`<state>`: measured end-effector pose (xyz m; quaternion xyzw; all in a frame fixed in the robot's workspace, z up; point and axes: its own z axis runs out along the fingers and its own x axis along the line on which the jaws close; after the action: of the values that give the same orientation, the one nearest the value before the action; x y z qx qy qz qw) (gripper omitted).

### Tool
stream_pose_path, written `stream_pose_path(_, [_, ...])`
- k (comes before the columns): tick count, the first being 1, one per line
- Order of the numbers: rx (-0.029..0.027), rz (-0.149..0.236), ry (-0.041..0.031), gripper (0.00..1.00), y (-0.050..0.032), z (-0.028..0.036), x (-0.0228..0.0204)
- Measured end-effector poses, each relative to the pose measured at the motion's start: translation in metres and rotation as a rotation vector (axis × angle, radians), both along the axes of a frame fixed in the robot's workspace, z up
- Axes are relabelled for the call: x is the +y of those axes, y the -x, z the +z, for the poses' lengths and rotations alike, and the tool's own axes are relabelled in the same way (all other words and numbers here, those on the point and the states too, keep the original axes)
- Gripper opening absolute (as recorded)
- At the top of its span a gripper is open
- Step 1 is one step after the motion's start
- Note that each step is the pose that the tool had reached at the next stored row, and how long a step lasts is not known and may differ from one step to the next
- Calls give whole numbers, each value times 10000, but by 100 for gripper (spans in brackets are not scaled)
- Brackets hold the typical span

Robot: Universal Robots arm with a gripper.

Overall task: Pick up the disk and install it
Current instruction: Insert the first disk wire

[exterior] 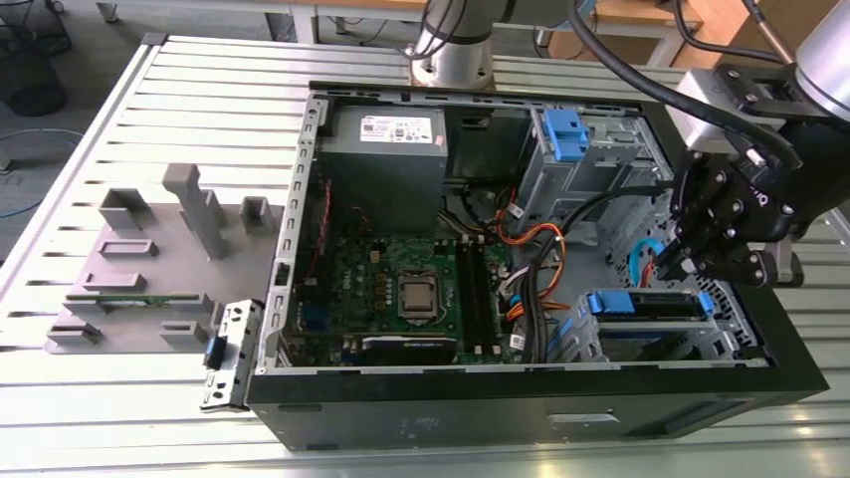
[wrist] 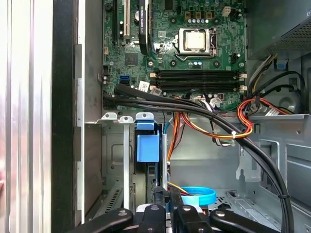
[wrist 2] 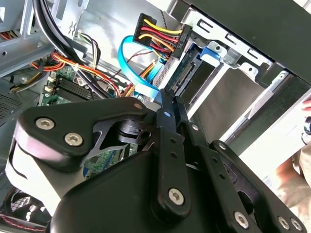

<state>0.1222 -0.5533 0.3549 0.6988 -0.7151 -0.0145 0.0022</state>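
Note:
The disk point(exterior: 647, 305) sits in the drive bay at the case's corner on the exterior view's right, near the front, with its blue side rails showing. In the second wrist view its connector end point(wrist 2: 181, 74) and a blue rail tab face the gripper. In the first wrist view the disk point(wrist: 147, 145) stands edge-on in the bay with a blue tab on top. My gripper point(exterior: 684, 264) hangs just above the bay. Its fingers point(wrist 2: 167, 109) are pressed together, shut on nothing, with the tips close to the disk's connector end. I cannot tell whether they touch it.
The open computer case point(exterior: 531, 393) holds a grey power-supply box point(exterior: 385, 144), a motherboard point(exterior: 412, 289) and orange and black cables point(exterior: 531, 249). A light blue flat cable point(wrist 2: 138, 73) loops beside the gripper. A grey fixture point(exterior: 146, 259) stands on the slatted table at the exterior view's left.

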Motion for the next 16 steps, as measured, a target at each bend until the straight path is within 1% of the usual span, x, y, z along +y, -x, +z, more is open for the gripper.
stream_pose_path(2, [-46, 30, 6, 16, 8, -10, -1])
stream_pose_path(4, [-65, 46, 8, 16, 11, -13, -3])
stream_pose_path(10, [-93, 66, 6, 16, 13, -21, -34])
stream_pose_path(16, [-116, 82, 7, 16, 25, -39, -47])
